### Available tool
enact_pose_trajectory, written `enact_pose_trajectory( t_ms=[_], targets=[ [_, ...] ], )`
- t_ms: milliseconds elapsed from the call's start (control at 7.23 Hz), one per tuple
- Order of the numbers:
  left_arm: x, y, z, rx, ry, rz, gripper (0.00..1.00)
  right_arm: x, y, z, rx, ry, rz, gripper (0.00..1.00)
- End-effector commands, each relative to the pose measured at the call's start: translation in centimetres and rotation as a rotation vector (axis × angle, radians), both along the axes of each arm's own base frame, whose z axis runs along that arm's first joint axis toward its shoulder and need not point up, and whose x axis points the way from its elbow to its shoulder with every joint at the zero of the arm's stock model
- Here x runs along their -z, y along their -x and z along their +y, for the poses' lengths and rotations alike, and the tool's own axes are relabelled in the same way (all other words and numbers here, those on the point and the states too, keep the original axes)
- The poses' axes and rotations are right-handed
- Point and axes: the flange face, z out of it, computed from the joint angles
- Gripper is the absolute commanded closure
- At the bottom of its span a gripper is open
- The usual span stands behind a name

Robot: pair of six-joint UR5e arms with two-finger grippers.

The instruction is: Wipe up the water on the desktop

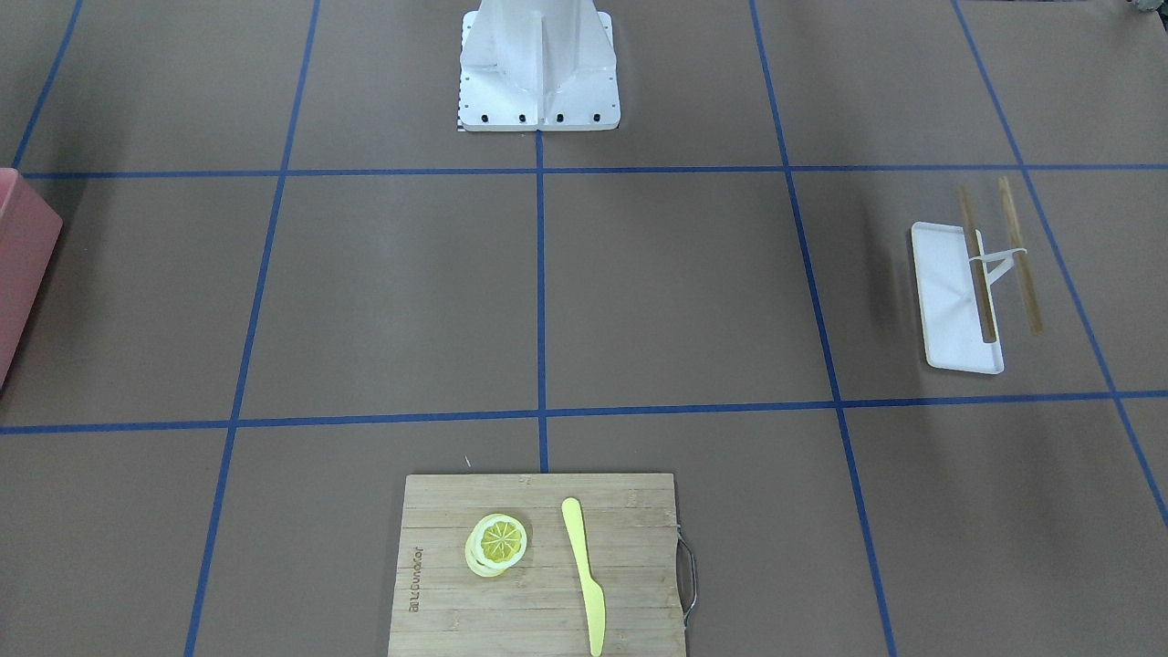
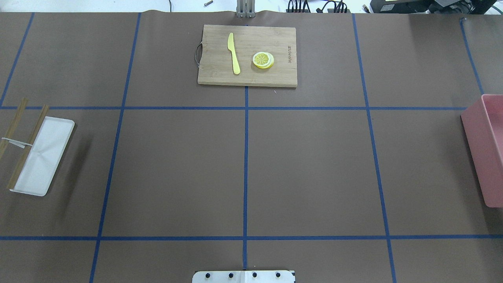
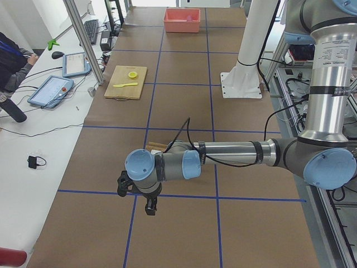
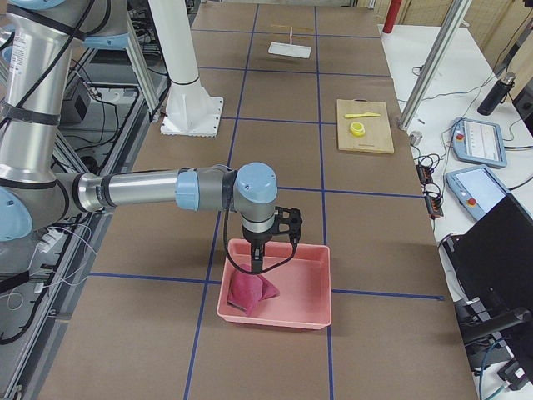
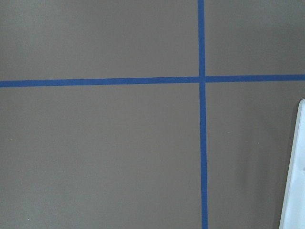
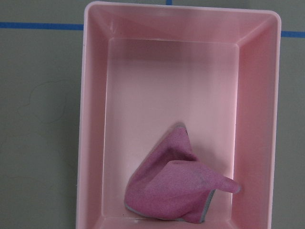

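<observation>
Surface (image 2: 306,173), brown and blue-gridded, shows no puddle I can make out. At its right end a pink bin (image 4: 283,321) holds a crumpled cloth (image 6: 176,191) directly beneath the right tool (image 4: 260,258), the nearer one. Whether it or the left tool (image 3: 139,198) is parted, I cannot tell.

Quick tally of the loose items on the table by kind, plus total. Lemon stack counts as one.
Cutting board: 1
Knife: 1
Lemon stack: 1
White tray: 1
Pink bin: 1
Pink cloth: 1
Total: 6
</observation>
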Motion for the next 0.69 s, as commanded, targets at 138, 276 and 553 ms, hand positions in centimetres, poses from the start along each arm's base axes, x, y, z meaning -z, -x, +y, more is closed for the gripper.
enact_pose_trajectory(
  t_ms=[138, 276, 553],
  targets=[
    [-0.04, 0.00, 0.01, 0.000, 0.001, 0.000, 0.02, 0.04, 0.01, 0.01, 0.000, -0.001, -0.001, 0.00],
    [-0.11, 0.00, 0.02, 0.000, 0.002, 0.000, 0.02, 0.04, 0.01, 0.01, 0.000, -0.001, -0.001, 0.00],
    [-0.11, 0.00, 0.02, 0.000, 0.002, 0.000, 0.02, 0.98, 0.00, -0.08, 0.000, -0.020, 0.001, 0.00]
  ],
)
